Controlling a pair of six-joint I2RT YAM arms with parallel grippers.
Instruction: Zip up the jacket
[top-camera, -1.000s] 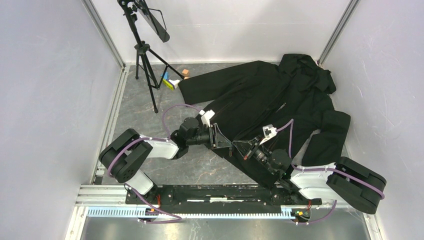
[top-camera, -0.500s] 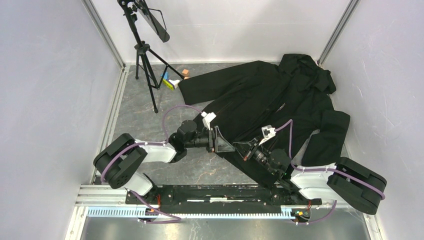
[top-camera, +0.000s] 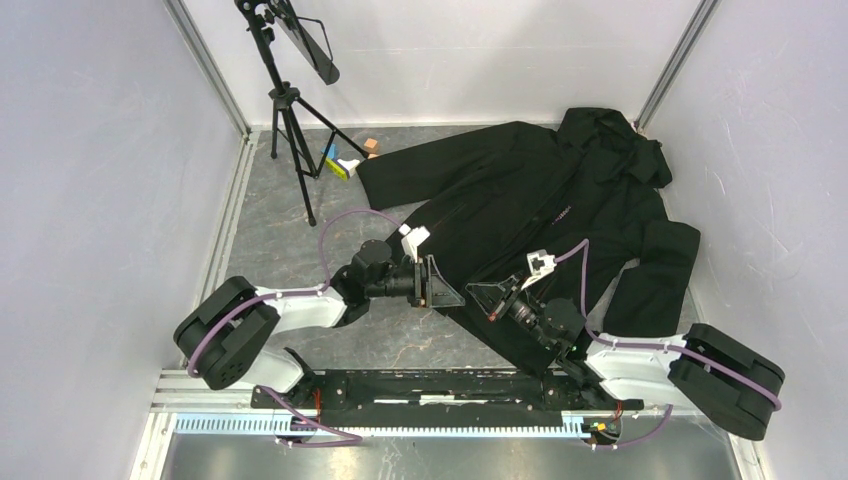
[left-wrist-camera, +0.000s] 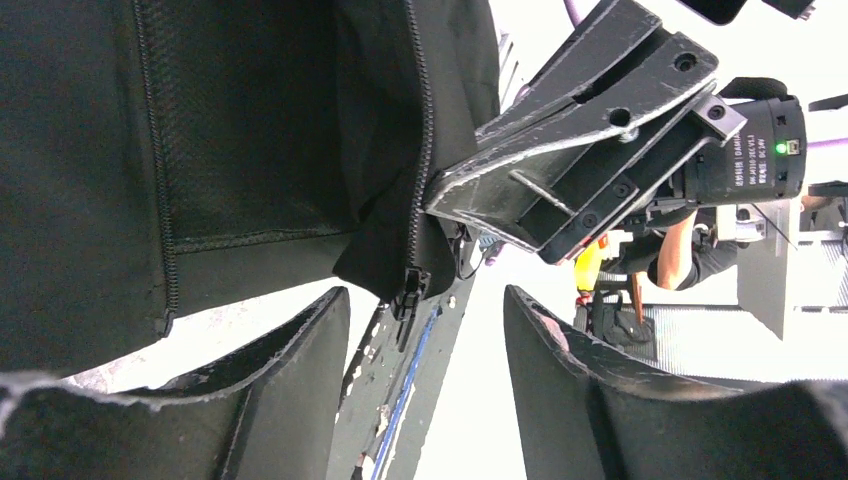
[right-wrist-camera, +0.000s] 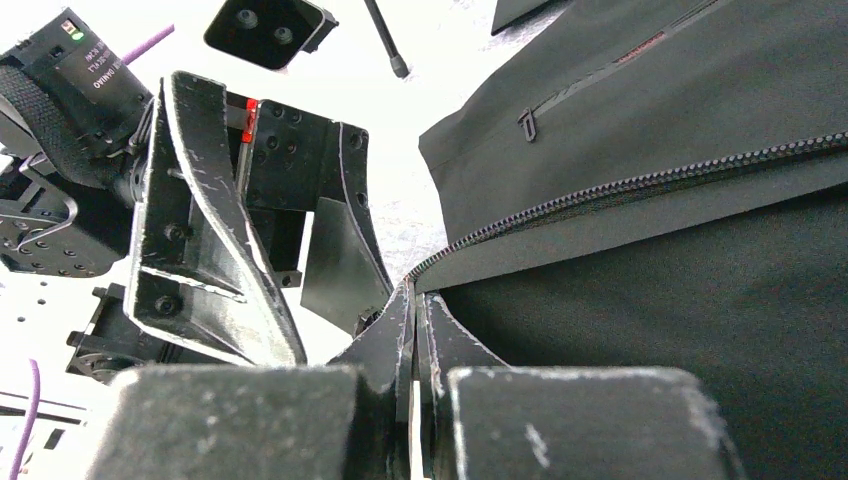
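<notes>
The black hooded jacket (top-camera: 560, 200) lies spread on the grey table, hood at the back right and hem toward the arms. My right gripper (top-camera: 482, 293) is shut on the hem end of one zipper edge (right-wrist-camera: 600, 190), where the teeth run out between its pads (right-wrist-camera: 412, 300). My left gripper (top-camera: 443, 287) is open right beside it. In the left wrist view its fingers (left-wrist-camera: 300, 370) stand wide apart, with the zipper slider (left-wrist-camera: 410, 290) hanging at the held front edge just beyond the tips (left-wrist-camera: 425, 295). The right gripper (left-wrist-camera: 590, 140) shows close above.
A black tripod (top-camera: 290, 110) holding a dark panel stands at the back left. Small coloured blocks (top-camera: 345, 160) lie by the jacket's sleeve. Grey walls close in both sides and the back. A metal rail (top-camera: 430, 385) runs along the near edge.
My left arm's elbow has swung out to the left and lower, while its open gripper stayed at the hem corner. My right gripper has kept its hold in place.
</notes>
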